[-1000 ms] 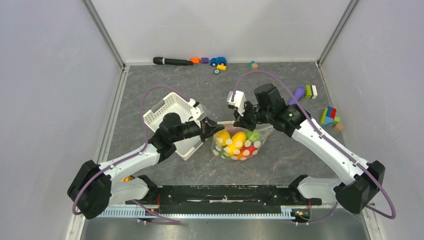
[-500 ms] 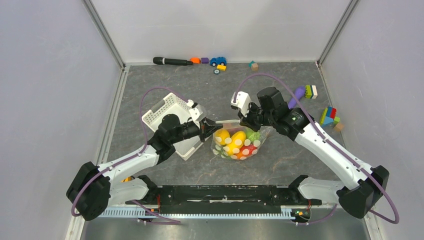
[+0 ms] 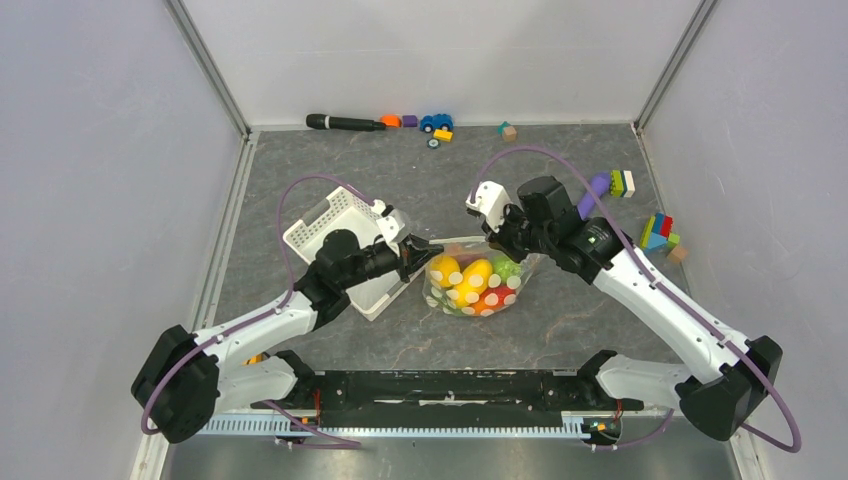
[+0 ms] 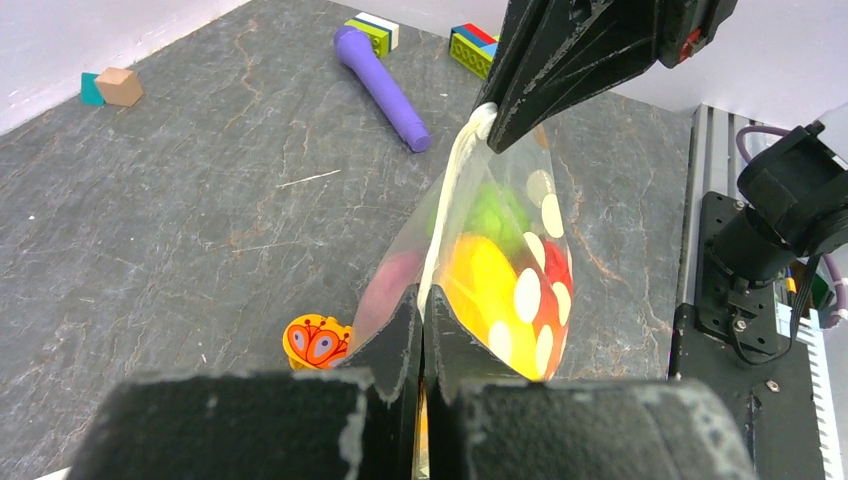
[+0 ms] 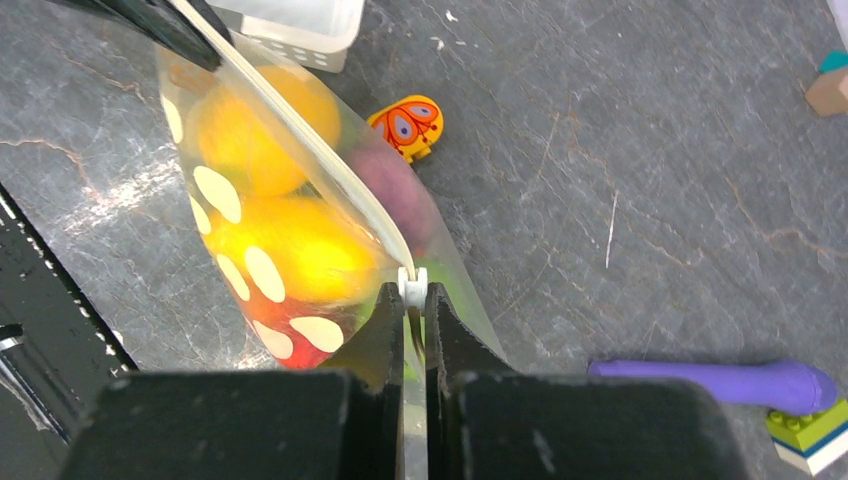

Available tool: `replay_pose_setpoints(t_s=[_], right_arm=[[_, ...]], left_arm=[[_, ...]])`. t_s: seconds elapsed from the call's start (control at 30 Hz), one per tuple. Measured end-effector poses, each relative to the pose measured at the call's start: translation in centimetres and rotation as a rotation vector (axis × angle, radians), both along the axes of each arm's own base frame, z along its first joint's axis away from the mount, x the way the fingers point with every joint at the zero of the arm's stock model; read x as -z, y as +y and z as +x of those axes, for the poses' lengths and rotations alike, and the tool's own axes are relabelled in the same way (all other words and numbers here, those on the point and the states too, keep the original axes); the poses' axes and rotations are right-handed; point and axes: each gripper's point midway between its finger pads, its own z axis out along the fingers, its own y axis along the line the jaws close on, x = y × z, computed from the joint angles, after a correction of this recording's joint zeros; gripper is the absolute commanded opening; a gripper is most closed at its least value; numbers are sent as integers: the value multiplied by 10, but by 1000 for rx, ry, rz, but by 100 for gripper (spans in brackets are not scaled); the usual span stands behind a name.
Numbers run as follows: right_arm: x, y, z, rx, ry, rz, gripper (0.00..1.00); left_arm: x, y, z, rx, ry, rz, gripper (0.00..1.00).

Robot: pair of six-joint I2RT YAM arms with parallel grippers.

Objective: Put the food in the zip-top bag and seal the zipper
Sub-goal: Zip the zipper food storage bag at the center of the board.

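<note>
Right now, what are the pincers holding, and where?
Both grip the zip-top bag along its zipper: left pincer at one end, right pincer at the other.

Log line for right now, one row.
left gripper: shut on zipper end | right gripper: shut on other end | bag: taut between them | food: inside bag | seal: unclear

A dark grey bench [image 3: 400,180] with pale marble-like veins fills the floor of the cell. Plain pale grey panels close it in: a back wall [image 3: 440,50], a left wall [image 3: 100,180] and a right wall [image 3: 760,130], joined by slanting metal corner posts [image 3: 207,66]. A light metal rail [image 3: 225,250] runs along the bench's left edge, and a black plate [image 3: 450,385] spans its near edge. The light is soft and even, with faint shadows.
</note>
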Motion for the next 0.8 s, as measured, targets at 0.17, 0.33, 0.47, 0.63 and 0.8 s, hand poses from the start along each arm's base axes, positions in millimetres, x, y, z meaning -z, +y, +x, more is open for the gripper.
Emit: replay_pose_setpoints(t_s=[0.17,0.33,0.47,0.63,0.8], right_arm=[[6,-14,4,80,-2,-34,0],[6,-24,2,122,-10,-42,0],[6,-29,4,150,-16,-51,0],[9,-37,6,185,-16,-70,0],[11,-43,5,215,-16,-79,0]], left_arm=[[2,1,1,-7,-1,7,2],[1,3,3,-22,-7,11,2],[1,3,3,-26,-10,13,2],[3,3,4,-28,-7,15,2],[4,3,4,-29,-6,16,2]])
